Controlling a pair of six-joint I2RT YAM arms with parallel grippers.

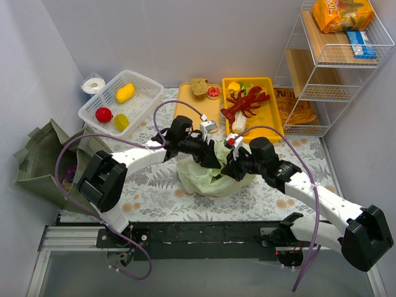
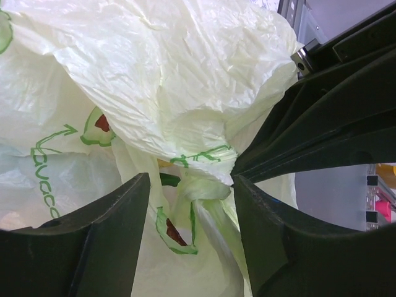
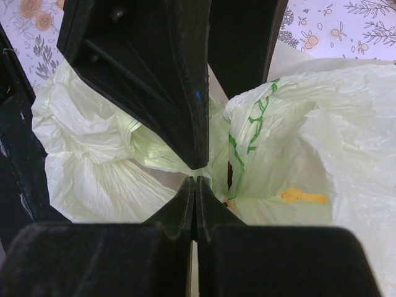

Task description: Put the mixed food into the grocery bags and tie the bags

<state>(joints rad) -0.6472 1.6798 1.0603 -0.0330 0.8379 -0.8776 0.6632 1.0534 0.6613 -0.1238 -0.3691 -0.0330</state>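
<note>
The pale-green plastic grocery bag (image 1: 207,177) sits mid-table with both grippers at its top. My left gripper (image 2: 192,207) is open; a twisted, knotted handle strand (image 2: 207,192) runs loose between its fingers (image 2: 108,241). My right gripper (image 3: 195,184) is shut, and a gathered strip of the bag's film (image 3: 151,151) runs into its tips. A yellow piece (image 3: 303,196) shows through the bag. The olive-grey tote (image 1: 40,162) lies slumped at the far left. A red lobster (image 1: 247,102) and a bread bun (image 1: 198,87) lie on yellow trays (image 1: 270,124).
A white slatted basket (image 1: 143,83) at the back left holds yellow, red and green pieces. A wire shelf rack (image 1: 337,62) with an orange snack packet (image 1: 341,13) stands at the back right. Grey walls close in on the left and the back.
</note>
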